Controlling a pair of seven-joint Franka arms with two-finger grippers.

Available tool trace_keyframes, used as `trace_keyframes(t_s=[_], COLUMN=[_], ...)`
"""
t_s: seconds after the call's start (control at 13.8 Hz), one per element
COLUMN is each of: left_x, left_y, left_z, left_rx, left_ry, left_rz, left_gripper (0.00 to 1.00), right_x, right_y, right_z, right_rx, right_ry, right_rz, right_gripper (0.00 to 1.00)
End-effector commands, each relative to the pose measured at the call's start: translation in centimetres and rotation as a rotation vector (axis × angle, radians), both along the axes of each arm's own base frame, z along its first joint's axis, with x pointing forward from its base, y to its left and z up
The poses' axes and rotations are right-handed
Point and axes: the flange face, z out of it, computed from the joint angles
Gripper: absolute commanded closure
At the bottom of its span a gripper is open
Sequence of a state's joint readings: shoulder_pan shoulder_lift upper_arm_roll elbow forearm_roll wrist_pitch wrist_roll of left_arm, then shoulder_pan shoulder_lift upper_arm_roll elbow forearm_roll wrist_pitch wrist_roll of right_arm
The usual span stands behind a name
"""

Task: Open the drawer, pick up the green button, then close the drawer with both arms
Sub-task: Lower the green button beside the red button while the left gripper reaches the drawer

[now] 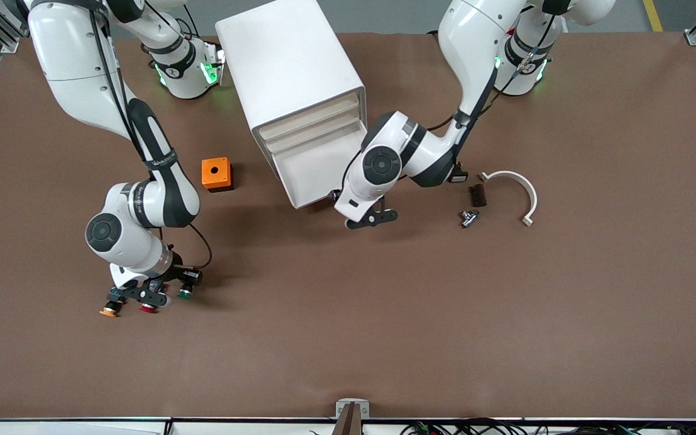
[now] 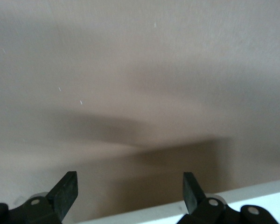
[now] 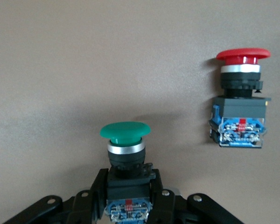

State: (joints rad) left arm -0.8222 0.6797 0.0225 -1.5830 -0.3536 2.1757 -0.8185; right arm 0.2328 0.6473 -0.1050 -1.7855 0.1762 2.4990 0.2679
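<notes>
The drawer, lowest in the white cabinet, stands pulled out and its tray looks empty. The green-capped button is held in my right gripper, nearer the front camera than the cabinet. My right gripper is shut on its black body. In the right wrist view the button sits between the fingers of the right gripper. My left gripper is open and empty, low beside the drawer's front corner. In the left wrist view, the left gripper shows over bare table with a white edge by one fingertip.
A red-capped button and an orange-capped button lie beside the green one. An orange box sits beside the cabinet. A white curved piece, a dark block and a metal part lie toward the left arm's end.
</notes>
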Motion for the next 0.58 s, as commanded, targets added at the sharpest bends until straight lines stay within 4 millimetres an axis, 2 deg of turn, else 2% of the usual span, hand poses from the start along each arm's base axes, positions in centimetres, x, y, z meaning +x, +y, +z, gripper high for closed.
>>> trace_keyframes(t_s=[0.0,0.22,0.43,0.51], left_x=[-1.7,-3.7,-5.7,-6.6], left_y=[-1.1,-3.0,-4.6,-5.2], left_z=[-0.7,-1.5,-1.4,-1.4], left_rx=[0.01,0.017,0.005,0.005], left_ry=[-0.011,-0.012,0.011,0.018], left_rz=[0.013,0.028,0.039,0.041], left_gripper=[0.01,0.01,0.01,0.01], right_x=[1.2,1.6,1.9,1.9], right_y=[0.1,0.2,0.7,0.9], right_z=[-0.3,-0.9,-1.2,-1.3], right_rx=[0.01,0.008,0.005,0.005], right_ry=[-0.011,-0.011,-0.004,-0.002], right_rz=[-0.025,-0.031,-0.079,-0.076], right_gripper=[1.0,1.0,1.0,0.94])
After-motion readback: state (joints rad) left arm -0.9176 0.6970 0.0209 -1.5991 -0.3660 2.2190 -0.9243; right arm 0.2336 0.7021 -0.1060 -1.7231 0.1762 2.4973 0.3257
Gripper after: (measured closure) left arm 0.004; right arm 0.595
